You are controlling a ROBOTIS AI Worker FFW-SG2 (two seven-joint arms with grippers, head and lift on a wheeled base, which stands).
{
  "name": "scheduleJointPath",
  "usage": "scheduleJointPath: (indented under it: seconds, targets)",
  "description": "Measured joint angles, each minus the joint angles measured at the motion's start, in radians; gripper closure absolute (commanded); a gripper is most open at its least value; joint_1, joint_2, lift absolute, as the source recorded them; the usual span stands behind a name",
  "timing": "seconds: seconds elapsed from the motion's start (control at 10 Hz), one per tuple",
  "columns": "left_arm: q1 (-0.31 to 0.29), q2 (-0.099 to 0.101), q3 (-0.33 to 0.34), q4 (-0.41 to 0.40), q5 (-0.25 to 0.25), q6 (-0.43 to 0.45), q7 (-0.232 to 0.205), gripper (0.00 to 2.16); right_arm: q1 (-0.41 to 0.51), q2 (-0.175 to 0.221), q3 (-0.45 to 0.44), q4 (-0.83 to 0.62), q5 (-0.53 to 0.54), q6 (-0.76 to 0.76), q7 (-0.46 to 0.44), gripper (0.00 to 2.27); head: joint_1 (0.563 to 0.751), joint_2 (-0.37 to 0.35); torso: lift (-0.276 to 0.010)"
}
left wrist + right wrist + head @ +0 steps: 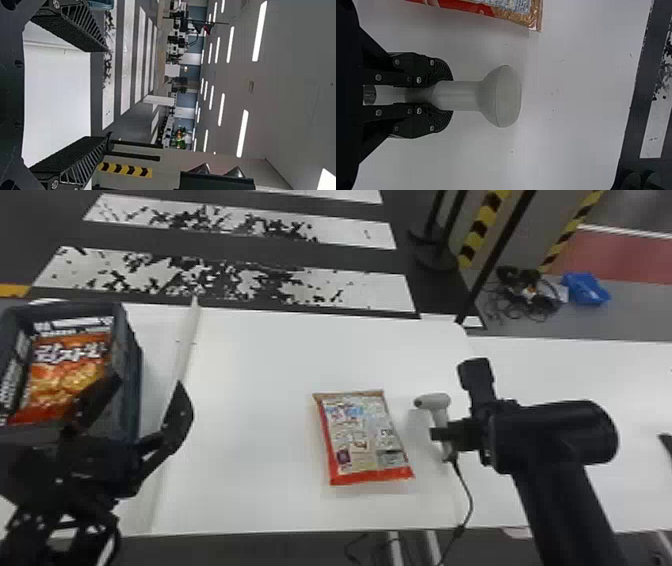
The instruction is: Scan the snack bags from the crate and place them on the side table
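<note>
Snack bag (364,440) lies flat right of centre in the head view, its back panel with the printed label turned up and its red end toward the lower edge. It rests on the white table (250,390), apart from both grippers. Just to its right, the right gripper (449,95) is closed narrowly around the handle of the pale handheld scanner (504,96), pinching it from both sides. The scanner's cord (470,500) runs down to the bottom of the frame. Whether the scanner is clear of the table, I can't tell.

At lower left of the head view, the left gripper (149,380) holds nothing; its fingers stand wide apart, near the dark crate (131,380). Inside that crate, at the left edge, an orange and red bag (70,357) lies face up, so at least one is left to bring out; how many lie below is hidden.

As for progress, one bag seems laid out for scanning, and the scanner is in hand. Whether its code has been read is not shown. Still to do, I judge: scan it, move it to the side table, then repeat with whatever the crate holds.
</note>
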Motion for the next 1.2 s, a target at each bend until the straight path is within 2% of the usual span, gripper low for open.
scheduleJointPath:
  seconds: [0.1, 0.2, 0.3, 0.6, 0.7, 1.0, 1.2]
  targets:
    - [0.000, 0.000, 0.000, 0.000, 0.000, 0.000, 0.000, 0.08, -0.002, 0.000, 0.001, 0.011, 0.000, -0.008, 0.000, 2.11, 0.695, -0.160, -0.050]
    - [0.000, 0.000, 0.000, 0.000, 0.000, 0.000, 0.000, 0.08, -0.003, 0.000, 0.002, 0.019, -0.001, -0.015, 0.000, 1.89, 0.695, -0.160, -0.050]
    - [0.000, 0.000, 0.000, 0.000, 0.000, 0.000, 0.000, 0.08, -0.005, 0.000, 0.003, 0.025, -0.001, -0.017, 0.000, 1.60, 0.695, -0.160, -0.050]
    - [0.000, 0.000, 0.000, 0.000, 0.000, 0.000, 0.000, 0.08, -0.009, 0.000, 0.004, 0.036, -0.003, -0.017, 0.002, 0.37, 0.695, -0.159, -0.050]
    - [0.001, 0.000, 0.000, 0.000, 0.000, 0.000, 0.000, 0.08, -0.009, 0.000, 0.003, 0.036, -0.004, -0.017, 0.000, 0.14, 0.695, -0.160, -0.050]
    - [0.004, 0.000, 0.000, -0.003, 0.000, -0.001, 0.000, 0.08, 0.010, 0.001, -0.010, -0.006, -0.011, -0.008, -0.002, 0.12, 0.695, -0.162, -0.050]
    - [0.005, 0.000, 0.001, -0.003, 0.000, -0.001, 0.000, 0.08, 0.058, 0.001, -0.042, -0.118, -0.057, 0.033, 0.001, 0.12, 0.695, -0.156, -0.050]
